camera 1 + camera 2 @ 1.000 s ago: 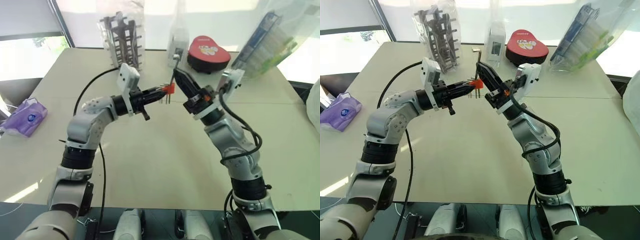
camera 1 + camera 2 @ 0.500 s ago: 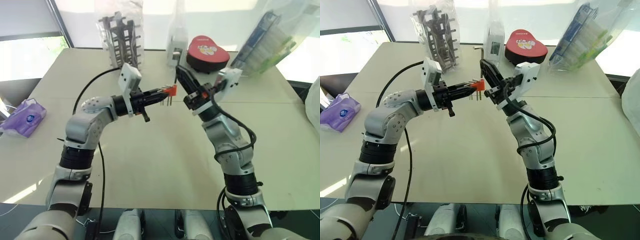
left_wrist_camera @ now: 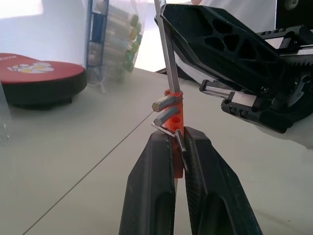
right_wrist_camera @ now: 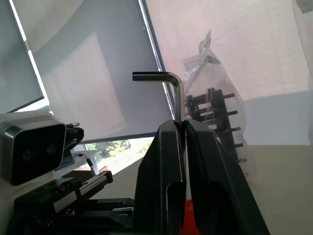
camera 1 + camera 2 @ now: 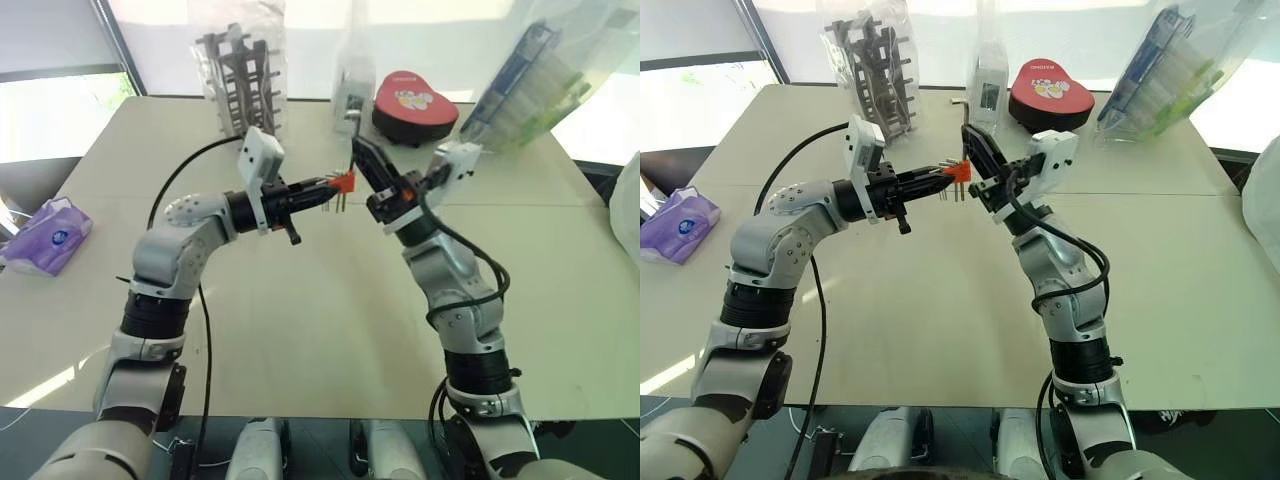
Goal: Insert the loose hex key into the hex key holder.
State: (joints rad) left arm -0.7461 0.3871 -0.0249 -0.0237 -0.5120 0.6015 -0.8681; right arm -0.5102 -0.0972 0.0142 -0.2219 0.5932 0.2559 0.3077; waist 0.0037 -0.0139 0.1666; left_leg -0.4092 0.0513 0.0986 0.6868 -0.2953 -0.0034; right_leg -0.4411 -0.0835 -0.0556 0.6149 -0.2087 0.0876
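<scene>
Hex key (image 4: 175, 93), thin, stiff and slippery, is clamped mid-shank by the closed right gripper (image 4: 183, 128); holder (image 3: 174, 108) just below it is pinched by the closed left gripper (image 3: 180, 142).

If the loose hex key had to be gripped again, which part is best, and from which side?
Probably the long straight shank of the loose hex key, jaws closing across it from below the bend, as the right gripper does: the lower end stays free for the hex key holder.

Pale table (image 5: 300, 330) beneath bright windows (image 5: 55, 110)
</scene>
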